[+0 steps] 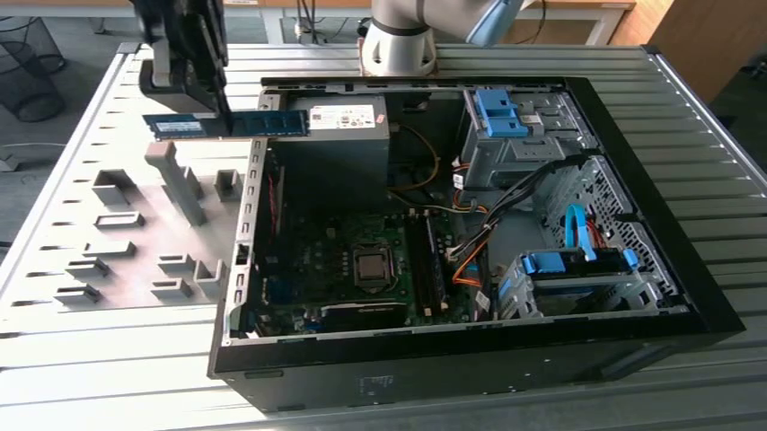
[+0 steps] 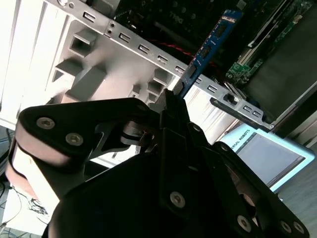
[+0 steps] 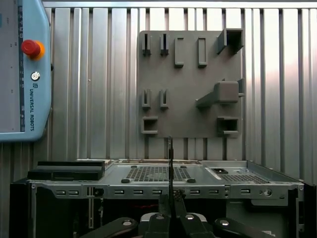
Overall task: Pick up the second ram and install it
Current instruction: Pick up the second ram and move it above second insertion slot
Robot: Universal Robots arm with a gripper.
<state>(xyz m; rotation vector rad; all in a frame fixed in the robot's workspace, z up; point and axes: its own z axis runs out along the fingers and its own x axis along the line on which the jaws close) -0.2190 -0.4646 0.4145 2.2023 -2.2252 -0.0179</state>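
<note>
tabletop (image 1: pixel 671 108): ribbed metal, and it carried everything else.
computer case (image 1: pixel 671 296): lay on its side with the cover off, on the exterior view's right half.
fixture plate (image 1: pixel 132 206): grey, with raised blocks, just beside the case on the exterior view's left.
motherboard (image 1: pixel 323 260): lay flat in the case floor, with the long black memory slots (image 1: pixel 426 260) running along it.
tool (image 1: pixel 222 115): was closed on the second ram, pinching it near the middle of its length.
second ram (image 1: pixel 269 123): hung in the air, level along its length, over the case wall next to the fixture plate. one end was over the plate side and the other over the case. it looked edge-on and upright in the first wrist view (image 3: pixel 170 163).
handling: probably light, stiff and thin, so easy to lift but quick to pivot in a narrow pinch. the chips and contact edge looked fragile.
hold: best on the flat faces near mid-length, leaving the contact edge free.
</note>
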